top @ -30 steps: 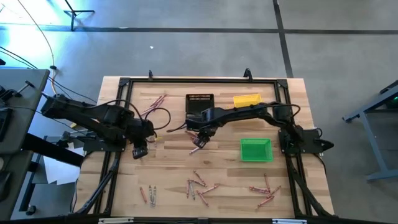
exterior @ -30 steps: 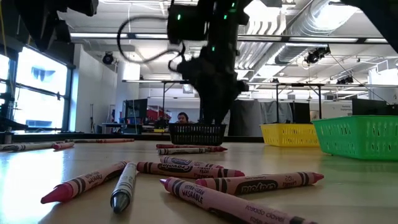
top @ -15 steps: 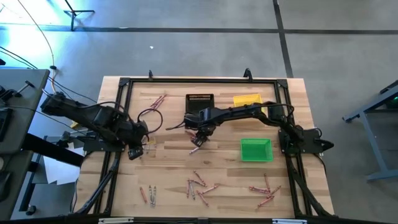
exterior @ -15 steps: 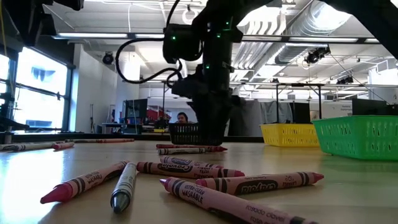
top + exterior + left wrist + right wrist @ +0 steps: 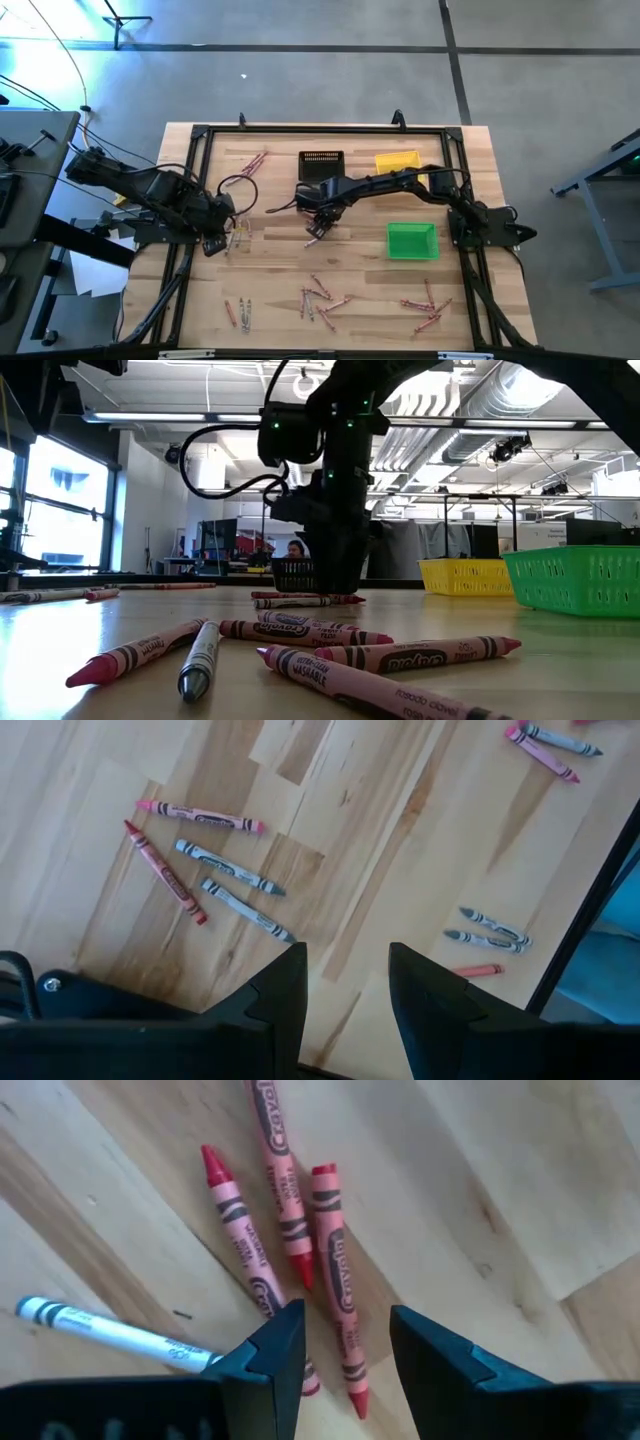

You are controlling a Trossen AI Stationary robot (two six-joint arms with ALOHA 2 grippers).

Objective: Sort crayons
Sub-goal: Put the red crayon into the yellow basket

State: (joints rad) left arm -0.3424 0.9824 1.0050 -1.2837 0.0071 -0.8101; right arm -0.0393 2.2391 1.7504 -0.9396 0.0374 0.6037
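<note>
Crayons lie flat in scattered groups on the wooden table. My right gripper (image 5: 316, 226) hangs open near the table's middle, pointing down, low over three red crayons (image 5: 335, 1260) and a grey one (image 5: 110, 1330). In the right wrist view its fingers stand on either side of one red crayon's end. In the low view the gripper (image 5: 335, 582) reaches almost down to these crayons (image 5: 300, 599). My left gripper (image 5: 213, 246) is open above the table's left part, with nothing between its fingers. Below it lie pink, red and grey crayons (image 5: 230, 867).
A black bin (image 5: 321, 165) and a yellow bin (image 5: 397, 160) stand at the far side; a green bin (image 5: 412, 241) is right of centre. More crayons lie far left (image 5: 250, 163) and in groups near the front edge (image 5: 320, 300), (image 5: 425, 310), (image 5: 238, 312).
My right gripper has sunk toward the red crayons under it. My left gripper has drifted toward the table's left edge. No crayon has moved.
</note>
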